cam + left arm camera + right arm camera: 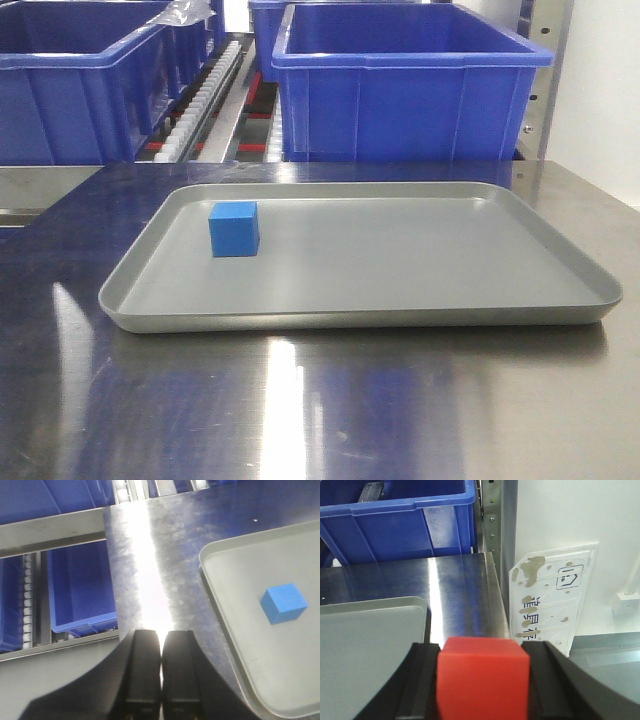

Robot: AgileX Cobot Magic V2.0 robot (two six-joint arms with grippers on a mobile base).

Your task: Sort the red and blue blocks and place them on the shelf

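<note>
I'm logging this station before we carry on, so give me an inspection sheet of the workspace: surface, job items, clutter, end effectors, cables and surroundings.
Surface: shiny steel tabletop with glare streaks; a shallow grey tray lies on it.
Job's things: blue block sits flat in the left part of the tray; red block is clamped in the right end effector; shelf with white rollers stands behind the table.
Clutter: nothing seen.
End effectors: left end effector shut and empty above the tabletop; right end effector shut on the red block.
Cables: white cord on the wall, far right.
Surroundings: dark-blue bins on the shelf; worn wall sign.
</note>
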